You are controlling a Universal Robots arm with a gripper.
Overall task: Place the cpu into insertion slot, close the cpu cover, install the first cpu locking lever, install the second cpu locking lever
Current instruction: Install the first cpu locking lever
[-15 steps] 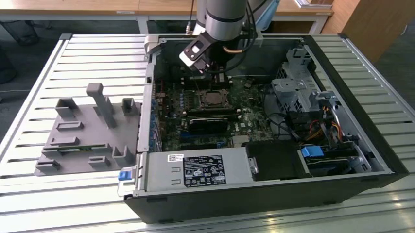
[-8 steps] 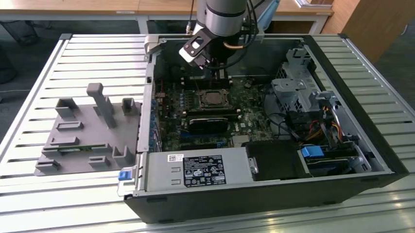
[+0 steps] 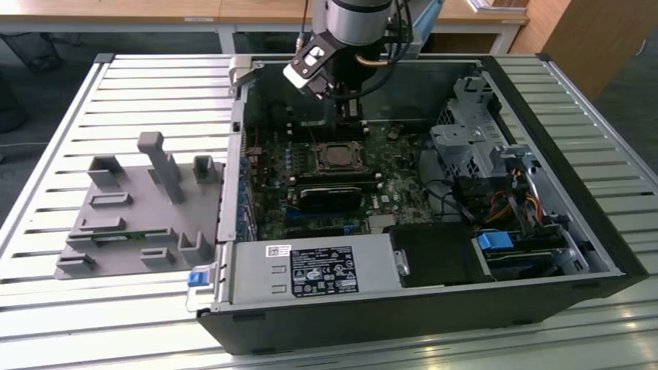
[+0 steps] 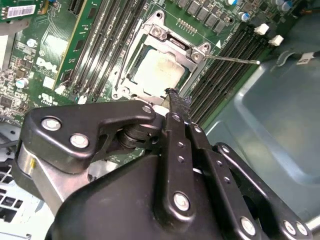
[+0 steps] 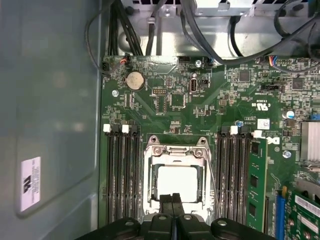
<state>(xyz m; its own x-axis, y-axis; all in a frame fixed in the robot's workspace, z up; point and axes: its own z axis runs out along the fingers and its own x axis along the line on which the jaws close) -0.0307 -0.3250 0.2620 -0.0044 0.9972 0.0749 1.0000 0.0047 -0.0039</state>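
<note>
Okay, quick pass. The black two-finger gripper [image 3: 347,116] hangs from the grey arm, down inside the open black computer case [image 3: 411,316]. The case lies on the slatted metal table [image 3: 134,77].

In both wrist views I see the gripper's fingers [image 5: 167,205] pressed flat together with nothing between them. In the first wrist view the tip hovers over the socket's edge. In the second wrist view it sits just beside one corner of the socket (touching or not, I can't tell).

The small flat square silvery-beige cpu [image 5: 177,182] is seated in the square black insertion slot [image 3: 337,156] on the green circuit board [image 5: 170,107]. The thin silvery metal cpu cover [image 5: 175,150], a frame with a big square window, lies flat over it. The cpu face shows through the window.

A thin metal wire locking lever [image 4: 230,59] sticks out from the socket's corner. It angles away from the frame and is not tucked against it.

Long black memory slots [image 5: 122,175] flank the socket on both sides. A round silver coin battery [image 5: 134,80] sits on the board, well apart from the socket.

The grey plastic fixture block [image 3: 134,208] rests on the table at the exterior view's left, just beside the case.
</note>
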